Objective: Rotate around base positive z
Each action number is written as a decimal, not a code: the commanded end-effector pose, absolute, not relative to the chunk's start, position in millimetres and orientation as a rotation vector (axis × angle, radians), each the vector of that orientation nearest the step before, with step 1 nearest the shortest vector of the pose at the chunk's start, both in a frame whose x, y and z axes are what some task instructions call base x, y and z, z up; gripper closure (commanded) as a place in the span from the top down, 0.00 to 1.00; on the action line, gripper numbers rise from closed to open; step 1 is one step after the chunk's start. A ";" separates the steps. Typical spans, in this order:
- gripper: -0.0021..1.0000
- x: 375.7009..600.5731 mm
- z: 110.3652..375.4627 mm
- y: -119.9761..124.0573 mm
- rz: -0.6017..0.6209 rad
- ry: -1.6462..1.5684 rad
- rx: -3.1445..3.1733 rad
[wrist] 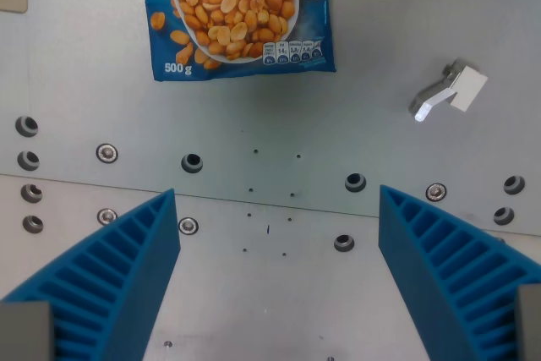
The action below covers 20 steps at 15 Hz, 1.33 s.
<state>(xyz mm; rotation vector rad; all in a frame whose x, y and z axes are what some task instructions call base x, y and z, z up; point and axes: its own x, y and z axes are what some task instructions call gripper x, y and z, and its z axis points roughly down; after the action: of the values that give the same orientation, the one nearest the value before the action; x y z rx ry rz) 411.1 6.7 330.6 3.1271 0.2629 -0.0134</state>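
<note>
Wrist view gives us no measure of rotation: our gripper hangs wide apart, empty (nothing grasped), above bare table, short of the peanut bag.

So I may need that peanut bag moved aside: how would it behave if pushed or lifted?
The peanut bag lies flat, so it should slide, not roll. Its glossy film looks slippery for the open claw. Marked 500 g with loose nuts, it would probably sag and shift when lifted.
</note>
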 end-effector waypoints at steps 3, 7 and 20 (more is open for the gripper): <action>1.00 410.8 333.9 6.7 -0.001 0.325 3.120; 1.00 410.8 333.9 6.7 -0.001 0.408 3.110; 1.00 410.8 333.9 6.7 -0.001 0.676 3.062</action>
<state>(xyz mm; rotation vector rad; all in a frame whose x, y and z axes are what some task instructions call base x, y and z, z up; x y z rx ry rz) 411.1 6.9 330.6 3.1010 0.4825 -0.0137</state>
